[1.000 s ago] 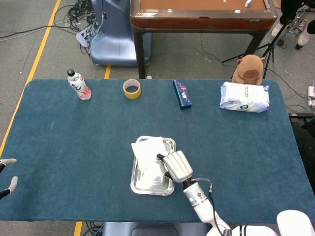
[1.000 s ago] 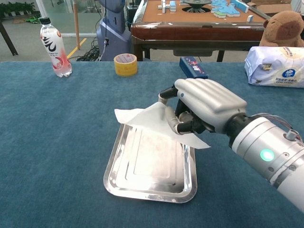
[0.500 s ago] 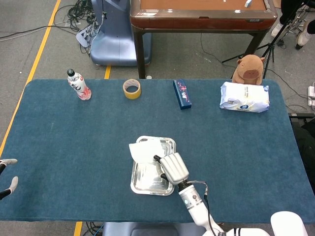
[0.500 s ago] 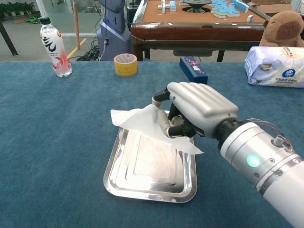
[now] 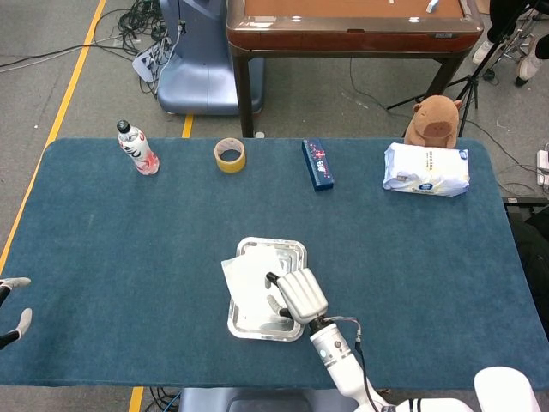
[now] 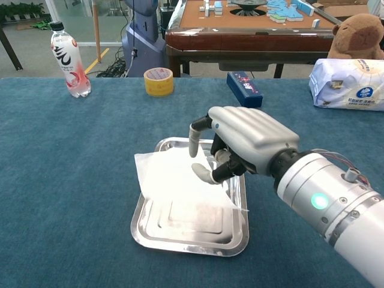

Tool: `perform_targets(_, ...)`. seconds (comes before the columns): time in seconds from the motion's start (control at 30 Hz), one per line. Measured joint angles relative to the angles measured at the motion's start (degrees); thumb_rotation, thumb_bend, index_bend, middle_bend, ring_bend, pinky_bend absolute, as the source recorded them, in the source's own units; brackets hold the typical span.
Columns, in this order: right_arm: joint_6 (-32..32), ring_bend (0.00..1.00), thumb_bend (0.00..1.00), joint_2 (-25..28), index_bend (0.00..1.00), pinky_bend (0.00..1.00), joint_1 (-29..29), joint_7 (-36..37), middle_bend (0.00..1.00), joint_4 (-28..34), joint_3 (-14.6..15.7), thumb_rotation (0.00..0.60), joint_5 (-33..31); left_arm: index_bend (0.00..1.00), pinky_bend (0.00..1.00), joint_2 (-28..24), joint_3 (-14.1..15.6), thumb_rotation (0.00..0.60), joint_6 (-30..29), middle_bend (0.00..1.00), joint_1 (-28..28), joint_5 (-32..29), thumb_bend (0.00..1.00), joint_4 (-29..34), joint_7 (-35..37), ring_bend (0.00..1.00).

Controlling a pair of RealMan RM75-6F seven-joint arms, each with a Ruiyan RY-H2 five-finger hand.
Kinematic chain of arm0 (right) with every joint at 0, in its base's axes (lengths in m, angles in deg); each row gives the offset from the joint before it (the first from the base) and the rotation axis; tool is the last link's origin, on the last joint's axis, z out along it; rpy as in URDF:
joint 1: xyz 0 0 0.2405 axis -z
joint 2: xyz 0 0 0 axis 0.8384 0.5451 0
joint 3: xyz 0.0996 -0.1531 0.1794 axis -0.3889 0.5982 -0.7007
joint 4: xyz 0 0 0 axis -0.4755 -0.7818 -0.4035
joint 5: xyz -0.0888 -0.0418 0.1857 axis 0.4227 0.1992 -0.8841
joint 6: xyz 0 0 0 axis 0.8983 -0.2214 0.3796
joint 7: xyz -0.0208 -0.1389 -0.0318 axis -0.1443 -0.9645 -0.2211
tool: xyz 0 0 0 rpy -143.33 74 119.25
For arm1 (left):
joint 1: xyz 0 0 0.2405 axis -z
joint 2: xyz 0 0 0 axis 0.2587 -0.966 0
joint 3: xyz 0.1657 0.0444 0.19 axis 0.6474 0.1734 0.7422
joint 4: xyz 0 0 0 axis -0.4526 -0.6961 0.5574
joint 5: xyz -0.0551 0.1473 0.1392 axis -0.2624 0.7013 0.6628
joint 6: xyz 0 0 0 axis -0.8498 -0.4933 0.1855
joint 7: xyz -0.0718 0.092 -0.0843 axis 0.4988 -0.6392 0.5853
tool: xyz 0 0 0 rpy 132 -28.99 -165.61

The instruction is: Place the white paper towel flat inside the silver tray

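Near the front edge of the blue-covered table (image 5: 103,257), a little right of its middle, the shiny rectangular silver tray (image 6: 156,237) lies flat, and the white paper towel (image 6: 171,183) rests over its far half, one corner hanging past the tray's left rim. The right hand (image 6: 240,141) hovers just above the towel with fingers loosely curled and apart, gripping nothing. At the table's front-left corner only the left hand's fingertips (image 5: 19,322) show, spread and empty.
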Motion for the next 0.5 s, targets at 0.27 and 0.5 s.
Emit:
perform_targets(0.27, -0.2, 1.0, 0.0, 1.0, 0.32, 1.0, -0.3, 0.6, 1.0, 0.9, 0.5, 0.6, 0.3, 0.29, 0.4, 0.0, 0.0, 0.6, 0.2, 0.31, 0.0, -0.1, 0.38, 0.1, -0.2, 0.23)
perform_targets(0.5, -1.6, 1.0, 0.0, 3.6, 0.32, 1.0, -1.1, 1.3, 1.0, 2.6, 0.3, 0.6, 0.3, 0.29, 0.4, -0.1, 0.1, 0.6, 0.2, 0.31, 0.0, -0.1, 0.38, 0.2, -0.1, 0.23)
